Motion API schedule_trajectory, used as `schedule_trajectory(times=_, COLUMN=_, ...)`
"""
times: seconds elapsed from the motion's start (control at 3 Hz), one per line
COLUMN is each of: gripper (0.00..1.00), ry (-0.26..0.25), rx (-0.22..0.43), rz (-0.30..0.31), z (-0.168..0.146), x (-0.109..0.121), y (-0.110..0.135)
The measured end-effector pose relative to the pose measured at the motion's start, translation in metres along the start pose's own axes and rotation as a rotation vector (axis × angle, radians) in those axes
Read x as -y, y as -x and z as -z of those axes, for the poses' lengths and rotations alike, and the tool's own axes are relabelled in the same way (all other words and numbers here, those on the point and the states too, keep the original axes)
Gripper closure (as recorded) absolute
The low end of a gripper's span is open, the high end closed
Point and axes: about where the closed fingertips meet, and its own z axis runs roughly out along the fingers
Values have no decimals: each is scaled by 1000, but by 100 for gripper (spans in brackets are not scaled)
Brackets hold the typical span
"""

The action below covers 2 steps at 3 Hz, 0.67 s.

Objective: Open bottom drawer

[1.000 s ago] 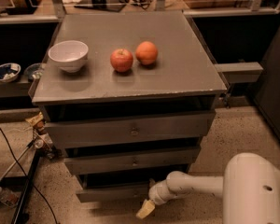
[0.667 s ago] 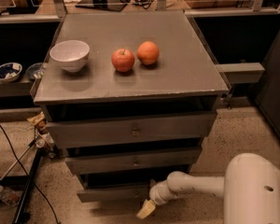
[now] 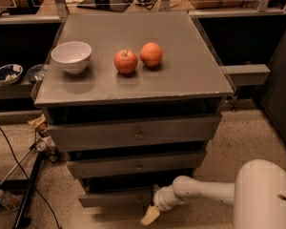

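Note:
The grey cabinet (image 3: 133, 87) has three flat drawer fronts stacked below its top. The bottom drawer (image 3: 109, 198) is the lowest, narrowest grey panel and it stands out a little from the cabinet. Its centre, where a knob would sit, shows just left of my wrist. My gripper (image 3: 150, 215) reaches in from the right on a white arm (image 3: 205, 192). It is at the drawer front's right half, its yellowish fingertip hanging just below the panel's lower edge.
A white bowl (image 3: 71, 56), a red apple (image 3: 126, 61) and an orange (image 3: 151, 54) sit on the cabinet top. The top drawer (image 3: 133, 132) and middle drawer (image 3: 136, 165) are above. Cables and a black stand (image 3: 28, 190) lie on the floor at left.
The view has not shifted, and the cabinet sits in about the same place. The gripper stays at the bottom drawer front.

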Motion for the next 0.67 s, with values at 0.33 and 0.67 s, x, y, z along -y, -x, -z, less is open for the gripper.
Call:
schedule_trajectory(times=0.33, gripper=0, ry=7, rx=-3, rz=-4, z=-2, x=-1, y=-1)
schedule_trajectory(times=0.67, gripper=0, ry=7, rx=-9, rz=-5, z=-2, x=-3, y=-1)
